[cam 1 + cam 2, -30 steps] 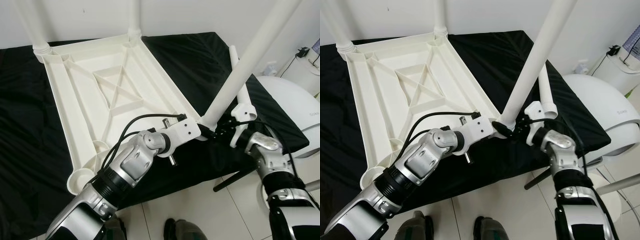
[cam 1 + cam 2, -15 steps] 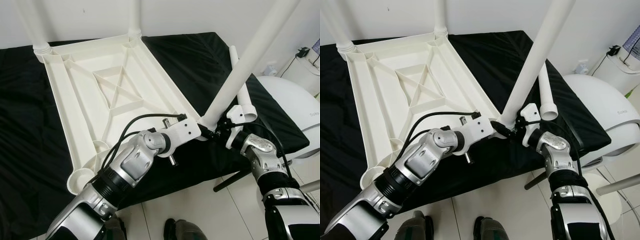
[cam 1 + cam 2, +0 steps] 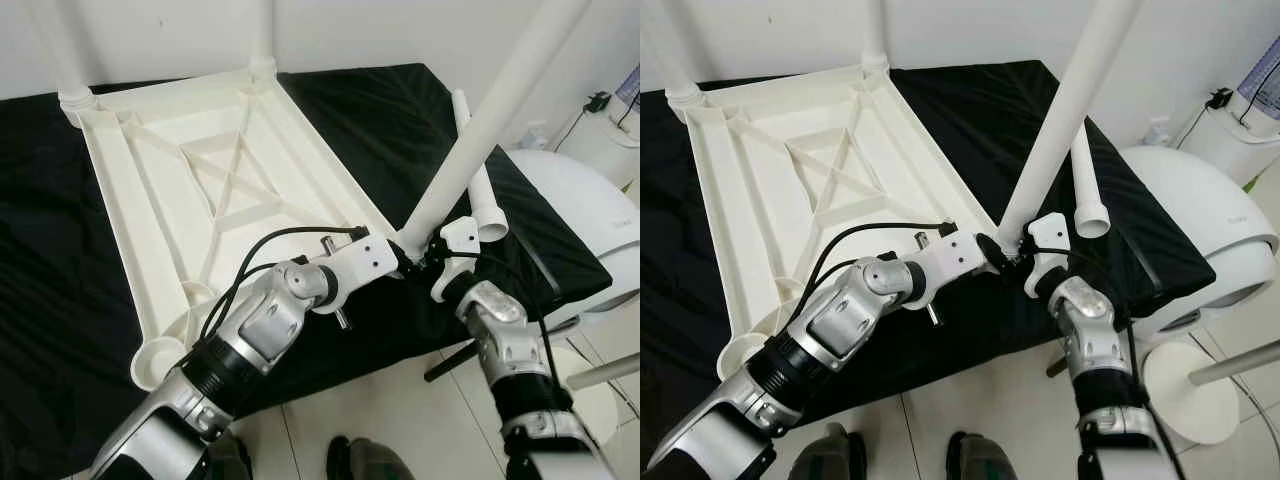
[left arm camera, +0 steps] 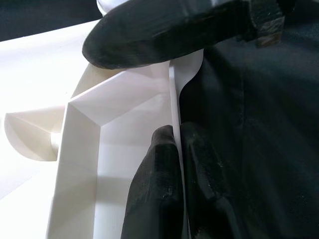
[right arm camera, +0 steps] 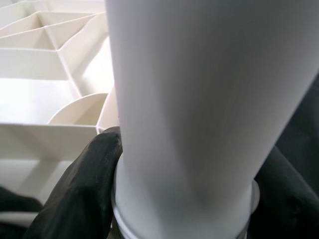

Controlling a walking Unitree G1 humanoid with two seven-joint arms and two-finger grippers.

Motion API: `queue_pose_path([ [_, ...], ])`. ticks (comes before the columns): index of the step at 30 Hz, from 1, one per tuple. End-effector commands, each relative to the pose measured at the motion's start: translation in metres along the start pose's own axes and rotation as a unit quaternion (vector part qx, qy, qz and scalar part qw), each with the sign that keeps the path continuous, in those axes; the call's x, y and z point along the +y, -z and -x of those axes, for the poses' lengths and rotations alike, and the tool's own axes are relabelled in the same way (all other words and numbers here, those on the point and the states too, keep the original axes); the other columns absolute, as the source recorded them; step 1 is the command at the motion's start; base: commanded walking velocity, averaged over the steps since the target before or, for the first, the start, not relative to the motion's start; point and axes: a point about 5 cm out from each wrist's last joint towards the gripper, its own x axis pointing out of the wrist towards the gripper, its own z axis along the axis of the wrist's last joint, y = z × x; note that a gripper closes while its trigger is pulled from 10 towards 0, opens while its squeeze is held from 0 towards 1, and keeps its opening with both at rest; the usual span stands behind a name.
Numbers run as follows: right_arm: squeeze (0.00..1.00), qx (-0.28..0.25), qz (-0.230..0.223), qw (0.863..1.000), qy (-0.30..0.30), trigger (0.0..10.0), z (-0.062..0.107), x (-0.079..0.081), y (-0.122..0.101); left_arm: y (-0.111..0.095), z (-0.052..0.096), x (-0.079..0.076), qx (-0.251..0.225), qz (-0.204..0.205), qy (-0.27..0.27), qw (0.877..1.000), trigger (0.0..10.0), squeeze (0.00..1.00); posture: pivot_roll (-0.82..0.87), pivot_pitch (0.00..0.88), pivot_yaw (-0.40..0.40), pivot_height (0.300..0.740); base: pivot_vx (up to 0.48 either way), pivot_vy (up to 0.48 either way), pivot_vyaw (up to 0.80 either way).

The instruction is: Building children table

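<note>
Gripping white ribbed tabletop [image 3: 200,190] rim, left end effector [image 4: 172,149]; right end effector [image 3: 1018,262] clasping leg [image 3: 1060,120].

smooth plastic tabletop [image 3: 215,170] (matt black cloth [image 3: 380,110])

Near corner is crowded: my left gripper [image 4: 172,164] pinches the tabletop [image 3: 190,190] rim, my right gripper [image 3: 1012,262] clamps the tilted leg [image 3: 480,135] base. Loose leg [image 3: 475,170] blocks 2 o'clock; open black cloth [image 3: 45,300] at 9 o'clock.
</note>
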Motion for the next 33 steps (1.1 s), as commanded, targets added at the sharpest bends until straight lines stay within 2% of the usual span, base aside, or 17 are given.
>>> queue_pose_path([
  [1, 0.00, -0.012, -0.001, 1.000, 0.010, 10.0, -0.003, 0.004, -0.006, 0.000, -0.003, -0.010, 0.005, -0.005, 0.024, 1.000, 10.0, 0.00, -0.04, 0.097, -0.048, 0.740, 0.000, 0.000, 0.00],
  [4, 0.00, -0.031, -0.031, 0.997, 0.065, 10.0, -0.009, 0.022, -0.008, 0.001, -0.003, -0.010, 0.005, -0.004, 0.024, 1.000, 10.0, 0.00, -0.03, 0.096, -0.048, 0.740, 0.000, 0.000, 0.00],
  [5, 0.00, -0.031, -0.031, 0.997, 0.065, 10.0, -0.009, 0.022, -0.008, 0.001, -0.003, -0.010, 0.005, -0.004, 0.024, 1.000, 10.0, 0.00, -0.03, 0.096, -0.048, 0.740, 0.000, 0.000, 0.00],
  [7, 0.00, -0.023, -0.046, 0.990, 0.127, 10.0, -0.015, 0.030, -0.004, 0.001, -0.003, -0.010, 0.005, -0.003, 0.023, 1.000, 10.0, 0.00, -0.03, 0.095, -0.047, 0.740, 0.000, 0.000, 0.00],
  [8, 0.00, -0.023, -0.046, 0.990, 0.127, 10.0, -0.015, 0.030, -0.004, 0.001, -0.003, -0.010, 0.005, -0.003, 0.023, 1.000, 10.0, 0.00, -0.03, 0.095, -0.047, 0.740, 0.000, 0.000, 0.00],
  [10, 0.00, 0.005, -0.056, 0.980, 0.190, 10.0, -0.019, 0.031, 0.005, 0.001, -0.003, -0.010, 0.006, -0.003, 0.023, 1.000, 10.0, 0.00, -0.03, 0.096, -0.043, 0.740, 0.000, 0.000, 0.00],
  [11, 0.00, 0.005, -0.056, 0.980, 0.190, 10.0, -0.019, 0.031, 0.005, 0.001, -0.003, -0.010, 0.006, -0.003, 0.023, 1.000, 10.0, 0.00, -0.03, 0.096, -0.043, 0.740, 0.000, 0.000, 0.00],
  [13, 0.00, 0.021, -0.036, 0.968, 0.248, 10.0, -0.023, 0.031, 0.009, 0.001, -0.002, -0.010, 0.006, -0.003, 0.024, 1.000, 10.0, 0.00, -0.03, 0.099, -0.045, 0.740, 0.000, 0.000, 0.00],
  [16, 0.00, 0.021, -0.025, 0.962, 0.273, 10.0, -0.024, 0.030, 0.009, 0.001, -0.002, -0.011, 0.007, -0.003, 0.024, 1.000, 10.0, 0.00, -0.03, 0.099, -0.041, 0.740, 0.000, 0.000, 0.00],
  [18, 0.00, 0.018, -0.026, 0.949, 0.315, 10.0, -0.025, 0.029, 0.008, 0.002, -0.002, -0.011, 0.007, -0.002, 0.024, 1.000, 10.0, 0.00, -0.02, 0.102, -0.046, 0.740, 0.000, 0.000, 0.00],
  [19, 0.00, 0.018, -0.026, 0.949, 0.315, 10.0, -0.025, 0.029, 0.008, 0.002, -0.002, -0.011, 0.007, -0.002, 0.024, 1.000, 10.0, 0.00, -0.02, 0.102, -0.046, 0.740, 0.000, 0.000, 0.00],
  [20, 0.00, 0.020, -0.030, 0.942, 0.334, 10.0, -0.024, 0.030, 0.006, 0.002, -0.001, -0.011, 0.009, -0.002, 0.024, 1.000, 10.0, 0.00, -0.02, 0.103, -0.048, 0.740, 0.000, 0.000, 0.00],
  [26, 0.00, 0.021, -0.035, 0.941, 0.336, 10.0, -0.024, 0.034, 0.006, 0.002, -0.001, -0.012, 0.009, 0.000, 0.024, 1.000, 10.0, 0.00, -0.02, 0.103, -0.051, 0.740, 0.000, 0.000, 0.00],
  [27, 1.00, 0.021, -0.039, 0.943, 0.331, 10.0, -0.023, 0.034, 0.007, 0.002, -0.001, -0.012, 0.008, 0.000, 0.023, 1.000, 10.0, 0.00, -0.02, 0.104, -0.051, 0.740, 0.000, 0.000, 0.00],
  [33, 1.00, -0.005, -0.033, 0.951, 0.308, 10.0, -0.020, 0.033, 0.003, 0.003, -0.001, -0.011, 0.009, 0.002, 0.021, 1.000, 10.0, 0.00, -0.02, 0.102, -0.051, 0.740, 0.000, 0.000, 0.00],
])
